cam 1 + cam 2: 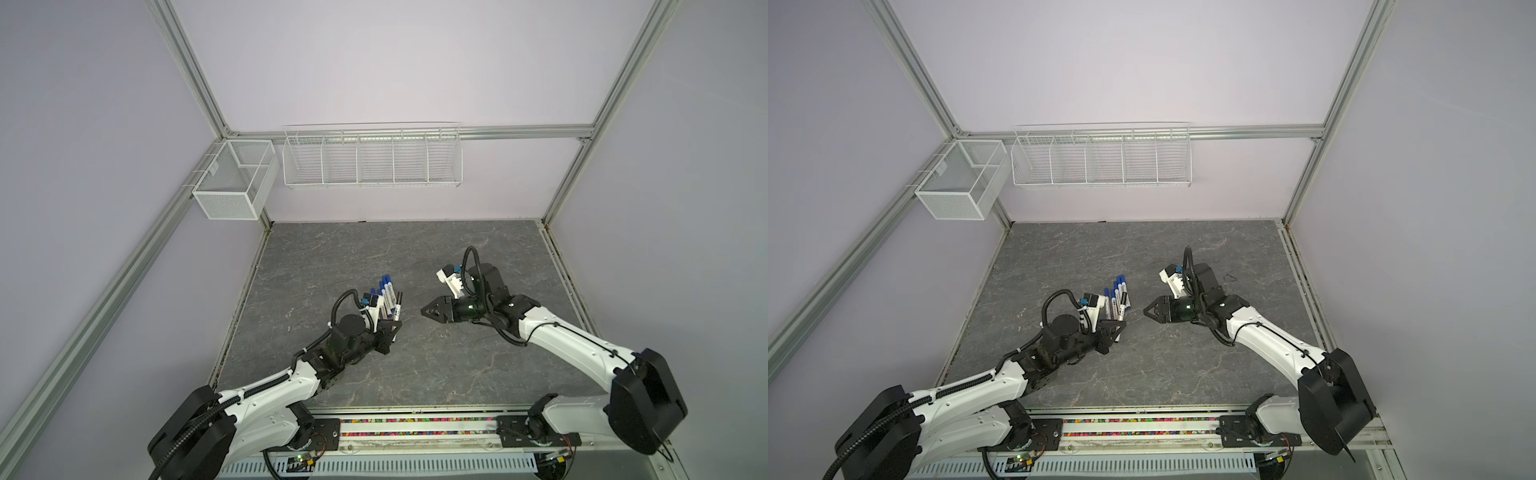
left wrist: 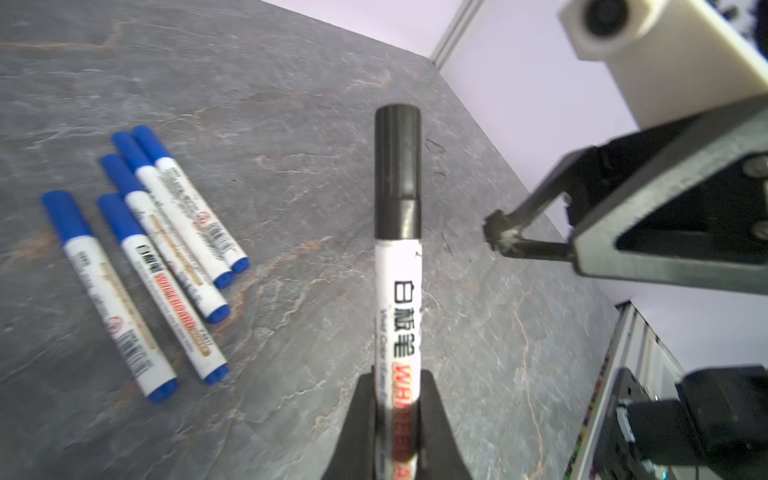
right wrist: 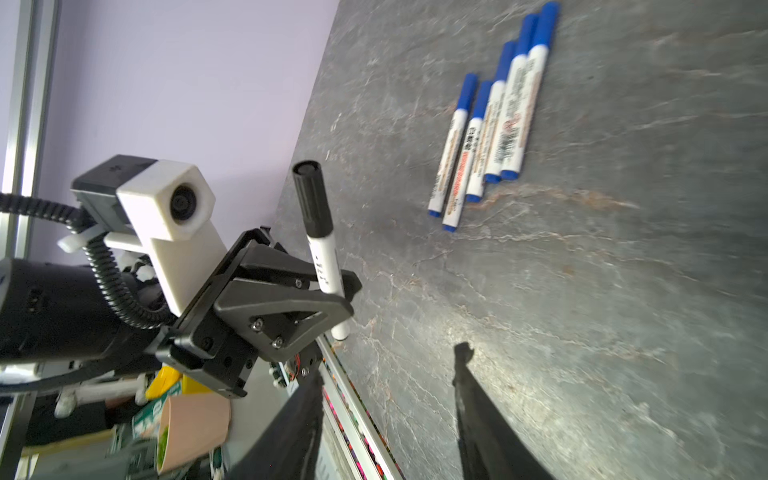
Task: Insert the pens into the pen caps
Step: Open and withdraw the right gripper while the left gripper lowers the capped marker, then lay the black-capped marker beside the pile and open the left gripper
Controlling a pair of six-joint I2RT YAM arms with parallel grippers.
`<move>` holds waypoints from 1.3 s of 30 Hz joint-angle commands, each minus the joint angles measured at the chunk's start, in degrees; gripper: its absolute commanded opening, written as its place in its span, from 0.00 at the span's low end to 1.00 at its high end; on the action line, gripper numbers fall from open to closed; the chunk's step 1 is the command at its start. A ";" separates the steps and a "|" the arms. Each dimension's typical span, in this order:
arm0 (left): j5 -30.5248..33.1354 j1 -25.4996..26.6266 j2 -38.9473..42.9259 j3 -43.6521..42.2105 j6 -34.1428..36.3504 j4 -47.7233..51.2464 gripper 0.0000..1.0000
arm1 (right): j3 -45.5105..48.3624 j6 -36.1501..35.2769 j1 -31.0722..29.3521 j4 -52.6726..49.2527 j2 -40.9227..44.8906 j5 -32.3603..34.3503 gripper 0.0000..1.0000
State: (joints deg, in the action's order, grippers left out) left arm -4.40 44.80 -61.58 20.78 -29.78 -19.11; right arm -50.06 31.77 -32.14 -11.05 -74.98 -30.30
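Blue pens (image 2: 166, 299) lying capped; last, black pen (image 2: 398, 299), capped, is being clamped by left gripper (image 2: 397, 386); right gripper (image 3: 390, 362) being held parted.

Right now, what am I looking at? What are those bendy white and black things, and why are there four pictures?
Those are two robot arms, each ending in a gripper, a pincer like two fingers. Two pictures look down from two cameras up high. The other two come from small cameras on the arms' wrists, so they see up close. The left gripper is shut on a pen with a black cap, holding it by its white barrel. The right gripper is open and holds nothing. Five pens with blue caps lie close together on the grey table. Every cap is already on.
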 commanded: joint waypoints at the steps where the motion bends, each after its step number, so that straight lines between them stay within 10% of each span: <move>1: 5.97 -4.94 -1.21 2.58 -5.65 4.54 0.00 | -1.87 1.24 1.53 -3.78 2.25 6.46 0.54; 17: 5.31 -17.20 -21.48 11.88 -6.88 15.42 0.05 | 2.72 0.16 5.92 -9.34 4.68 10.53 0.52; 22: 3.78 -17.20 -25.47 13.50 -7.48 14.97 0.26 | 2.60 -0.51 6.63 -10.21 4.26 10.34 0.51; 34: 1.84 -17.20 -16.70 9.10 -8.29 12.04 0.34 | 3.31 -1.24 8.30 -10.22 4.64 12.50 0.51; 39: 6.77 -17.20 -7.99 8.39 -5.31 17.39 0.35 | 3.08 -4.72 9.58 -11.03 7.35 31.43 0.52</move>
State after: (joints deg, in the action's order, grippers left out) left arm -1.61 27.86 -73.54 29.56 -36.69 -4.62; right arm -47.92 29.91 -23.31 -21.69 -70.67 -12.47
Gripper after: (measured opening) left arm 0.349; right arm 0.520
